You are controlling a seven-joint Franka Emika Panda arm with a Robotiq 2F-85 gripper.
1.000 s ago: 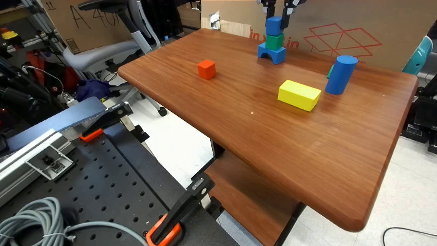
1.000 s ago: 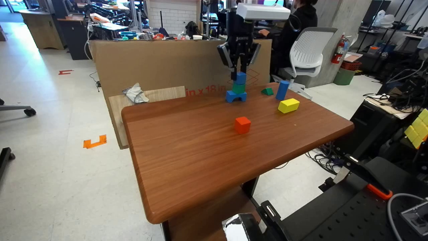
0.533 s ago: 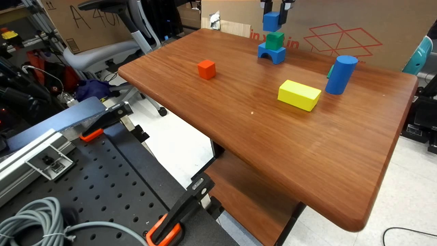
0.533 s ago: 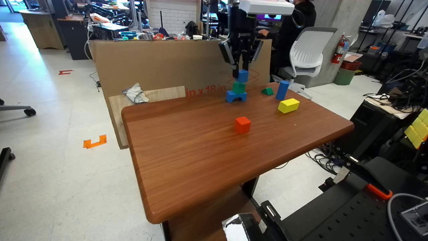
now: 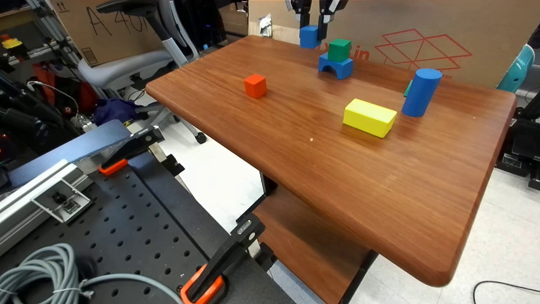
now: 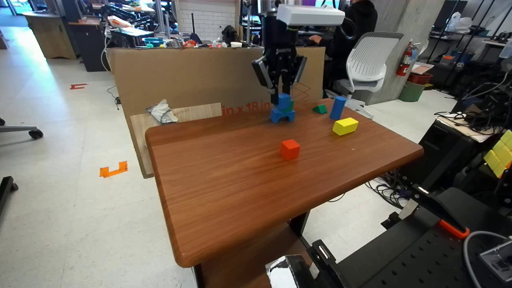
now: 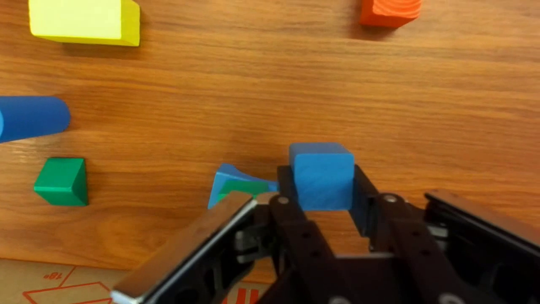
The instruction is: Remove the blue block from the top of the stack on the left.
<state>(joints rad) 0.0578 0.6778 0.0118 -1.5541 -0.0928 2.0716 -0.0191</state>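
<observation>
In the wrist view, the claw (image 7: 322, 174) is clamped on the blue block (image 7: 324, 183), right of centre. In an exterior view, the block hangs above the table (image 5: 295, 101) at upper centre, left of the stack (image 5: 337, 58), a green cube (image 5: 338, 49) on a blue arch (image 5: 345, 69). A red cube (image 5: 255, 86) lies left of centre; a yellow block (image 5: 369, 118) and blue cylinder (image 5: 422, 93) are at right.

In an exterior view, gripper (image 6: 281, 97) is holding blue block (image 6: 285, 101) by far edge of worktop (image 6: 224, 180), partly hiding stack (image 6: 282, 115). Blue cylinder (image 6: 338, 108) is standing near far-right corner.
</observation>
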